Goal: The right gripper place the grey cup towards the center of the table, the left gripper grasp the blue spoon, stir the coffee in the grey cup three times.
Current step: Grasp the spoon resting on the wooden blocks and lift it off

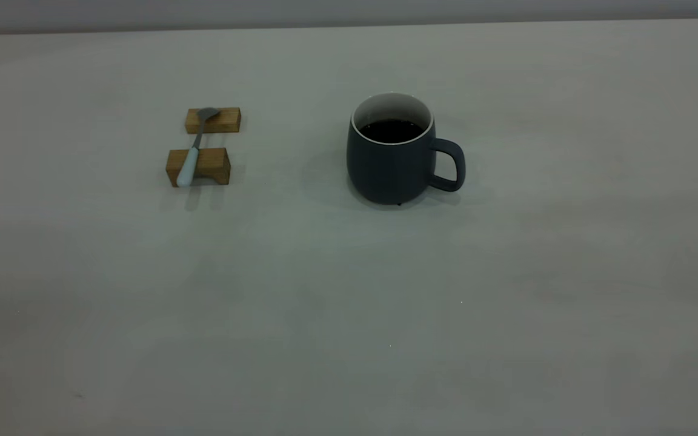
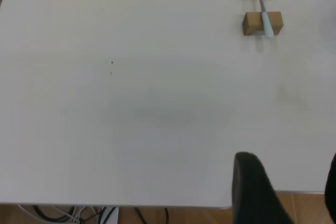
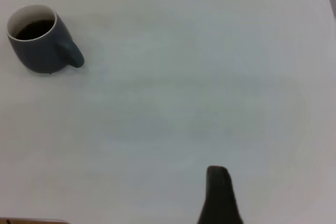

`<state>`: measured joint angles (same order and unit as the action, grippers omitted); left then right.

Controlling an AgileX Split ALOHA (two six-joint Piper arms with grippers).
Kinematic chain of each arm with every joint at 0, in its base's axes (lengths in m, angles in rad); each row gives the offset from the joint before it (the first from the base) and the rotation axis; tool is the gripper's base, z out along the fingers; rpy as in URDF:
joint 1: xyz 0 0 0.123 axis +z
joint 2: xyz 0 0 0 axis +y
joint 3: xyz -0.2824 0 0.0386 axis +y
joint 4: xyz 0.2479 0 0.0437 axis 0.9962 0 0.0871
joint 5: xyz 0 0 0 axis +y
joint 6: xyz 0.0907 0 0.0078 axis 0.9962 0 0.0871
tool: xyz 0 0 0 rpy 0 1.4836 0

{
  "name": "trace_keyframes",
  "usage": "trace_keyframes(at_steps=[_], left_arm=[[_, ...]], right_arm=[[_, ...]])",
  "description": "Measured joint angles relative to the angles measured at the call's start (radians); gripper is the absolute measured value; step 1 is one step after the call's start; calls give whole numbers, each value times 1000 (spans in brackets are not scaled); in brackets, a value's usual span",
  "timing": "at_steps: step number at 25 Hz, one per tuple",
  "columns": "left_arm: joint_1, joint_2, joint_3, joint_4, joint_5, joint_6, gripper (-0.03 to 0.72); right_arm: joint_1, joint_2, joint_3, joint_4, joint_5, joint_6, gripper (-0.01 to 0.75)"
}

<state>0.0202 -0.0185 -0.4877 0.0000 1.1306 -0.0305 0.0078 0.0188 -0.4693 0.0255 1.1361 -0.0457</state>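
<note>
The grey cup (image 1: 392,162) of dark coffee (image 1: 392,130) stands upright on the table (image 1: 349,315), the blue spoon (image 1: 192,151) well apart.

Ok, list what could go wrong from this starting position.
1. The grey cup holds coffee fairly high; a jerky slide by the right claw could slosh it onto the table.
2. The blue spoon only bridges two wooden blocks; a misaligned left claw could knock it off.
3. The handle points right, so a sideways approach may bump and turn the cup.

A bare test bench: plain off-white table (image 1: 349,315), loose cables (image 2: 79,214) beneath its edge.
</note>
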Motion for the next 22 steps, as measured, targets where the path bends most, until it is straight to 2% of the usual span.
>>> trace_keyframes(at_steps=[22], left_arm=[[0, 0, 0, 0, 0, 0, 409]], right_arm=[[0, 0, 0, 0, 0, 0, 584]])
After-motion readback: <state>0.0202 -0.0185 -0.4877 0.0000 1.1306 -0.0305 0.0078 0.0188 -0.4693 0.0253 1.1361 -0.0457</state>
